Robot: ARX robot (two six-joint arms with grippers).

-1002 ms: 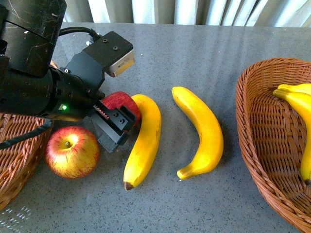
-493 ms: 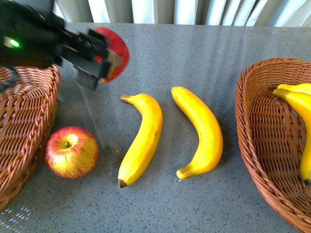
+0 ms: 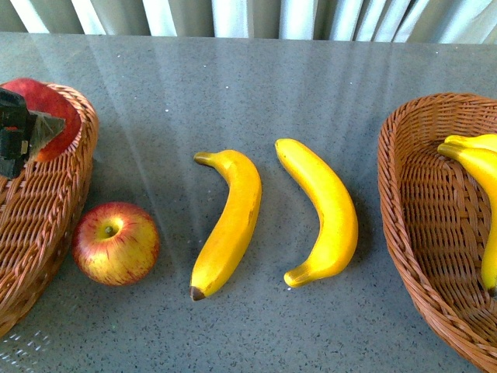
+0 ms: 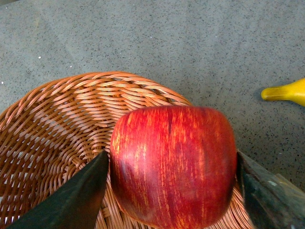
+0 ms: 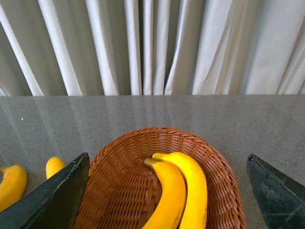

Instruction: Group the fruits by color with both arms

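Observation:
My left gripper (image 3: 27,124) is open around a red apple (image 3: 46,115) over the left wicker basket (image 3: 46,210). In the left wrist view the red apple (image 4: 174,164) fills the space between both black fingers, just above the left basket's weave (image 4: 57,129). A second apple (image 3: 116,242), red streaked with yellow, rests on the table beside that basket. Two bananas (image 3: 230,221) (image 3: 326,210) lie side by side mid-table. My right gripper (image 5: 169,191) hangs open above the right basket (image 5: 119,191), which holds two bananas (image 5: 178,195). The right basket (image 3: 423,225) with its bananas (image 3: 477,167) also shows in the front view.
The grey speckled tabletop (image 3: 272,85) runs back to a pale curtain (image 5: 152,47). One banana tip (image 4: 286,91) shows in the left wrist view, beyond the left basket's rim. Two banana ends (image 5: 14,183) show outside the right basket.
My left arm has lifted the red apple from beside the left banana and carried it left, over the left basket. That banana has shifted slightly. The other fruits have not moved.

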